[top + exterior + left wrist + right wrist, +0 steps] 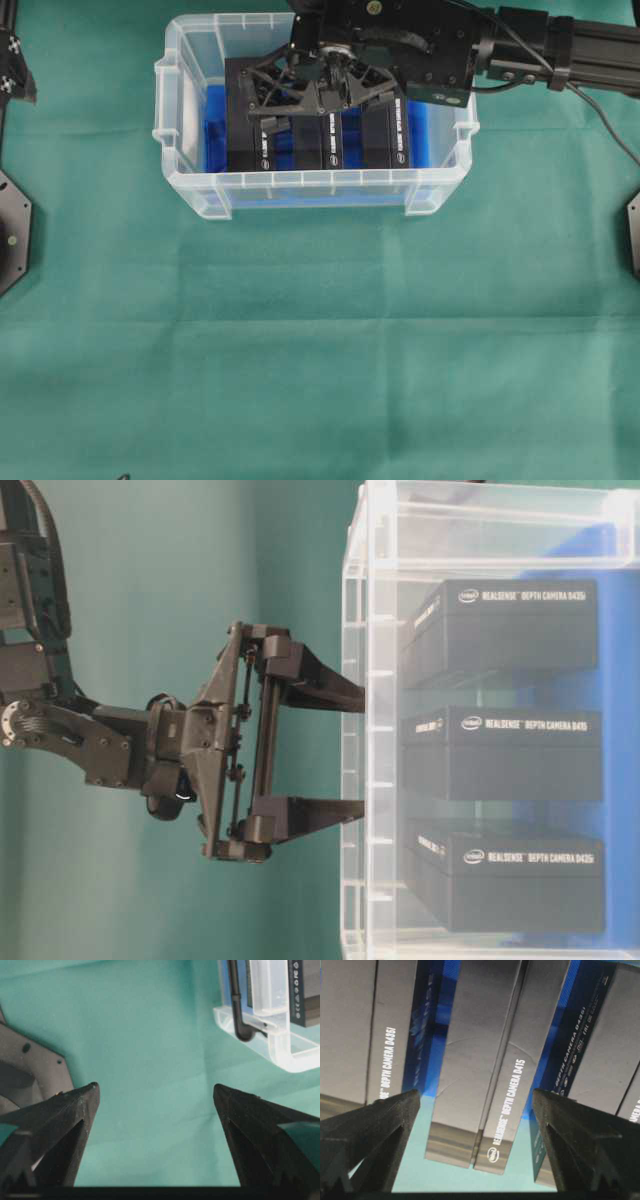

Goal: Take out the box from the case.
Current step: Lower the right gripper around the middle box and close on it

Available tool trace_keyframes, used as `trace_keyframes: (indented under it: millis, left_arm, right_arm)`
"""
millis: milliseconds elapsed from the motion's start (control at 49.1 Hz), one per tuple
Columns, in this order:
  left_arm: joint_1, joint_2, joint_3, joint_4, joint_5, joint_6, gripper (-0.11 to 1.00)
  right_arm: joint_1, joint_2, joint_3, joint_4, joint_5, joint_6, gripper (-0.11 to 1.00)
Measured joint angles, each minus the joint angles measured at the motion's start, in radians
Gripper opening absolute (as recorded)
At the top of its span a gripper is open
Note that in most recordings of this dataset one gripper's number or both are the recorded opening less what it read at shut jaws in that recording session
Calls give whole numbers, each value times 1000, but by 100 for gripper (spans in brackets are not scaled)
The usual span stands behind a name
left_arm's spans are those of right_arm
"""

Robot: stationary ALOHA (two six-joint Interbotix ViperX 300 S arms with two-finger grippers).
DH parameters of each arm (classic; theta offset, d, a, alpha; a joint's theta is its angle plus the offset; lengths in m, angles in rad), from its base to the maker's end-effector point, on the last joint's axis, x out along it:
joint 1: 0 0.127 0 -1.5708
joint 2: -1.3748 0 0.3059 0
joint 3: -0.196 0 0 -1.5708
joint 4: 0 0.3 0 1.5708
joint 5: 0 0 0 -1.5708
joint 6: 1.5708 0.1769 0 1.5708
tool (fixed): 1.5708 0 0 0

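On the green-covered worktop (320, 350) sits the case (185, 110), its blue cloth (212, 135) carrying three dark boxes side by side. Above it, the right hand (312, 85) is spread open, fingers straddling the middle box (485, 1085) without contact. The left hand (155, 1105), also open, hangs over bare worktop.

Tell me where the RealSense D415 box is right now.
In the overhead view, the D415 box stands in the case, middle of three black boxes, directly under the open right gripper.
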Motion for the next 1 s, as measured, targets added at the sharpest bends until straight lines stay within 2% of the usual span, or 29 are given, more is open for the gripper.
trace_keyframes:
  millis: [997]
  left_arm:
    - [-2,6,0,0,2,-2,95]
  right_arm:
    - [-23,0,115,-6,-138,-3,95]
